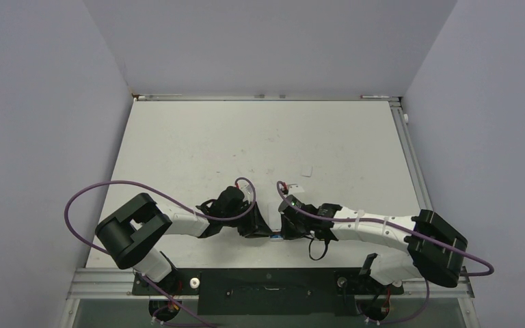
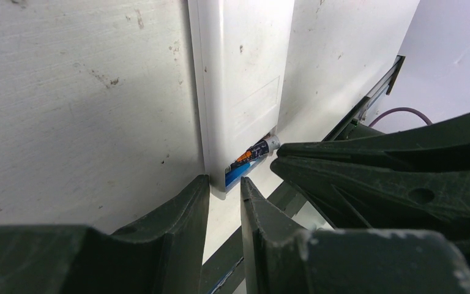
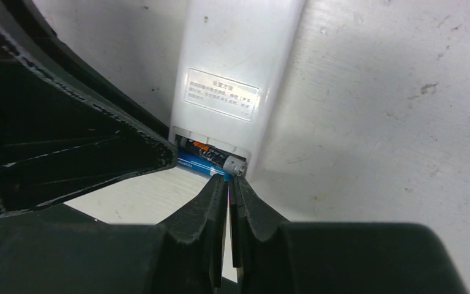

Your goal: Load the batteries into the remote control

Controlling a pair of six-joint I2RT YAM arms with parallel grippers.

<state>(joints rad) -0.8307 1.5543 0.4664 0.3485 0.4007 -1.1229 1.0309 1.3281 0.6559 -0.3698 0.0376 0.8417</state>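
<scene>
At lower centre of the top view, left gripper and right gripper are set tip to tip over the remote, which is laid back-up on the table. Its open bay, at the lower end of the remote in both wrist views, is seen to hold the batteries. The blue one is low in the bay; the dark one is beside it, with its metal cap poking past the edge. Right gripper is pinched fully closed on nothing, tips just beside that cap. Left gripper is shown with a narrow gap and the remote's end at the tips; a clamp cannot be told. Step judged: seating the second battery. Next move calls for a short push on the cap — remote to be braced.
</scene>
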